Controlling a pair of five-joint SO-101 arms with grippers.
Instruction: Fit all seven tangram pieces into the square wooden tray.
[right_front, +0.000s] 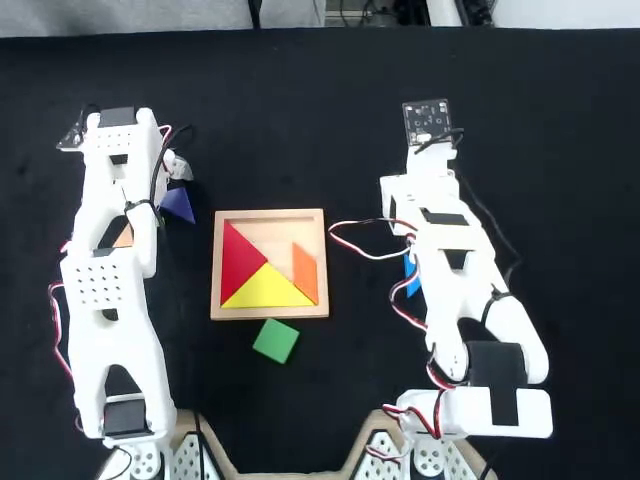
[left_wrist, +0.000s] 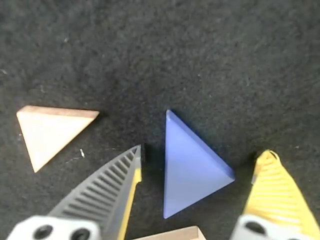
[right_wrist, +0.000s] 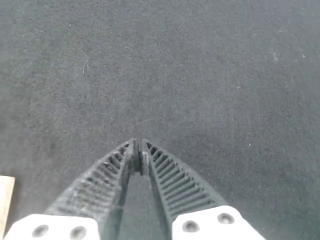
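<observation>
One blue triangle (left_wrist: 192, 167) lies within left end effector (left_wrist: 204, 150).

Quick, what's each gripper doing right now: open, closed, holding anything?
Left gripper: open, straddling the blue triangular tangram piece, not gripping it.
Right gripper: closed, holding nothing.

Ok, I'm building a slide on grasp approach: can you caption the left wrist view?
Left gripper, open, straddles the blue triangle on the black table, a pale triangle lying apart beside it.
</observation>
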